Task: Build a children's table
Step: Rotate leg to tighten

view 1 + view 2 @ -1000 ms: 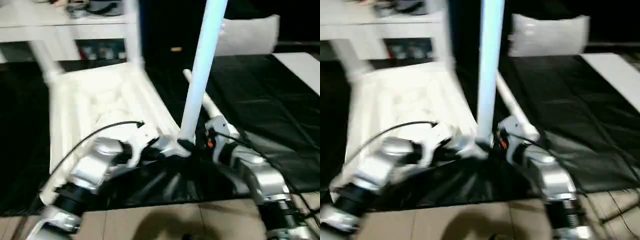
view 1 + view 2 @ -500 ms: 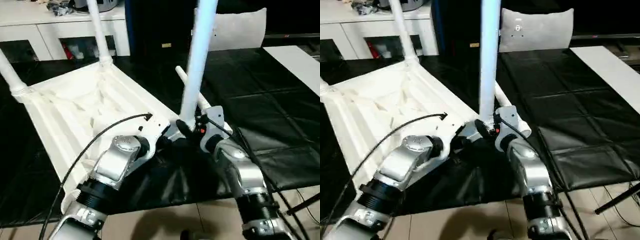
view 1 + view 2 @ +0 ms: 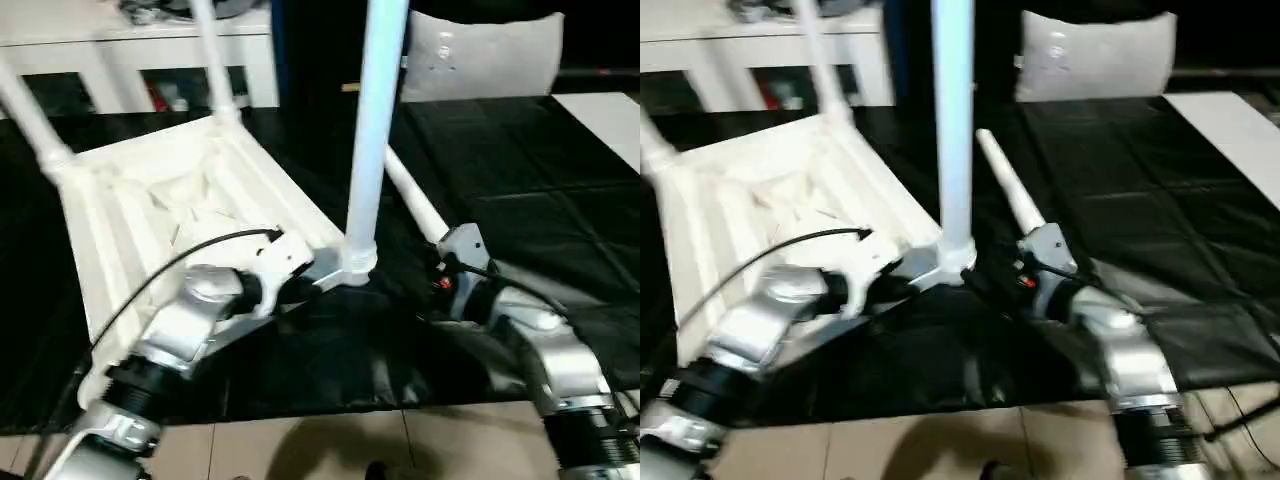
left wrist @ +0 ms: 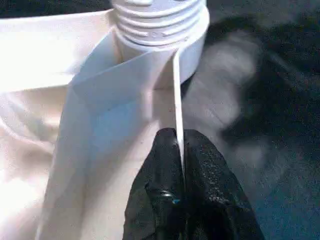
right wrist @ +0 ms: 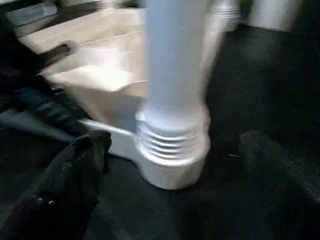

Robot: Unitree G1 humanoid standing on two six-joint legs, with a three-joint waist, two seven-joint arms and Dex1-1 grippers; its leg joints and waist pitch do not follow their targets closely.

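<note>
White table top point(image 3: 180, 215) lies upside down, ribbed underside up, on a black sheet point(image 3: 520, 190), centre-left of the head view. Three legs stand screwed into its corner sockets: one tall leg point(image 3: 368, 140) at the near corner, frame centre, running out the top edge; one point(image 3: 215, 60) at the far corner, upper left; one point(image 3: 30, 115) at the left edge. Fourth leg point(image 3: 415, 200) lies loose on the sheet just right of the upright centre leg, slanting toward the upper left. Left gripper point(image 4: 180, 165) is pressed together, pinching a thin rim of the top point(image 4: 176, 100) right beside the near socket; threaded leg base point(image 4: 160, 20) sits in that socket just beyond the fingertips. Left forearm point(image 3: 190, 320) comes up from lower left, with a black cable arching over it. Right gripper point(image 5: 175, 150) is spread wide, one finger point(image 5: 80, 165) on each side of the near leg's base point(image 5: 170, 150), apart from it, not touching. Right forearm point(image 3: 540, 340) lower right. White cabinet point(image 3: 130, 50) across the upper left; grey-white cushion point(image 3: 480, 55) upper right, behind the sheet. Tiled floor point(image 3: 330, 450) along the bottom edge.
</note>
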